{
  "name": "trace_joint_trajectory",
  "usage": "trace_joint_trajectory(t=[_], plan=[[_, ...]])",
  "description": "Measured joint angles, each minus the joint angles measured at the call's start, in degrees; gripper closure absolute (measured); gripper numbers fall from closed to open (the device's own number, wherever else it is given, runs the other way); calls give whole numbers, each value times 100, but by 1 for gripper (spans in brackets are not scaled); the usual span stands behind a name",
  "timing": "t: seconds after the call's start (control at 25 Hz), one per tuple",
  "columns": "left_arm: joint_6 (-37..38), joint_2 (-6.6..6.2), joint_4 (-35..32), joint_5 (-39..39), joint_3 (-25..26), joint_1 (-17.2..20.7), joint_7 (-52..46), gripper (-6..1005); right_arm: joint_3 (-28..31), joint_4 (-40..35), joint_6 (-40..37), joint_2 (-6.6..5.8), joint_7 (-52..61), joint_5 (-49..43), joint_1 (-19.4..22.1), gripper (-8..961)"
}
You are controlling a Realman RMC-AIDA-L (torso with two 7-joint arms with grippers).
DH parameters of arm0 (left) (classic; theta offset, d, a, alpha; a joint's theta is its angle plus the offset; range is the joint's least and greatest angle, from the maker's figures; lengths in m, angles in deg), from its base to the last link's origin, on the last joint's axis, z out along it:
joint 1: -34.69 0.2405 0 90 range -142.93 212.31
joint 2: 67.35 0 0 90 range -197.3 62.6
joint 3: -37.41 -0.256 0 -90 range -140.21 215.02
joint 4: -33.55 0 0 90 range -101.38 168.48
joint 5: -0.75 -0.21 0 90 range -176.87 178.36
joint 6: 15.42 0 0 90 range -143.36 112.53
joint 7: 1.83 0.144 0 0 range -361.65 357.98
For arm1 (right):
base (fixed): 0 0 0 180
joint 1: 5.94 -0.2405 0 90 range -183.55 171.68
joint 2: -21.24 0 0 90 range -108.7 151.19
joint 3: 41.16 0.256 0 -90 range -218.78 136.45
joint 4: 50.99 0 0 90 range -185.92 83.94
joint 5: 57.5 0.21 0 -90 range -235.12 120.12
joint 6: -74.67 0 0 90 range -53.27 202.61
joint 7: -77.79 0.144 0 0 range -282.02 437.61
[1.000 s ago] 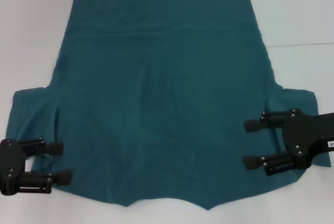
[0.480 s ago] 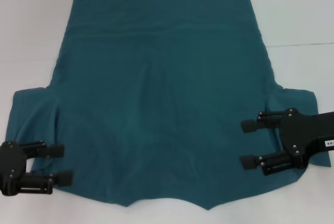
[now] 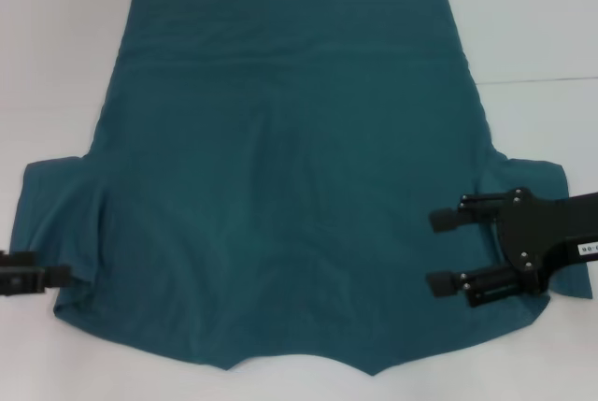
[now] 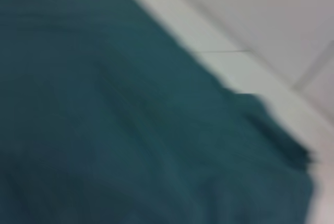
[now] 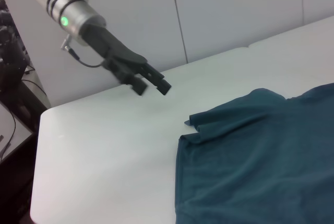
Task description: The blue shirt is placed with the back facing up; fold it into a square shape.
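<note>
My right gripper (image 3: 445, 250), fingers apart, hovers over the blue shirt (image 3: 280, 186) at its 4 o'clock sleeve, nearer than the left gripper (image 3: 28, 278), whose fingers I cannot tell.

Your head camera looks forward and steeply down on the white bench (image 3: 542, 27), taking in nearly the whole blue shirt (image 3: 290, 186). Your left wrist camera sits very close over the shirt's cloth, facing across it to the bench edge, so fabric fills most of its view. Your right wrist camera looks from low over the bench across one sleeve end of the shirt toward the left gripper (image 5: 150, 82), well apart from the cloth. All three views share the shirt.
</note>
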Motion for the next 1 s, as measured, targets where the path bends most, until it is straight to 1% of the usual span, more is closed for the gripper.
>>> trace_joint_trajectory(t=[0.08,0.28,0.52,0.76,1.0], plan=[[-370,0,-18,-308,-19,-28,-343,94,0,0,7,10,1,-10,-20,28],[-1003,5,125,-766,-60,-155,-910,94,-47,6,82,21,3,-15,-34,30],[-1338,-4,370,-1101,-148,-293,-1225,95,-61,14,100,21,3,-17,-49,31],[-2032,114,394,-1429,-614,-280,-1628,95,-61,70,143,21,4,-17,-90,33],[-2522,173,414,-1596,-680,-275,-1777,95,-71,156,210,27,11,-23,-139,35]])
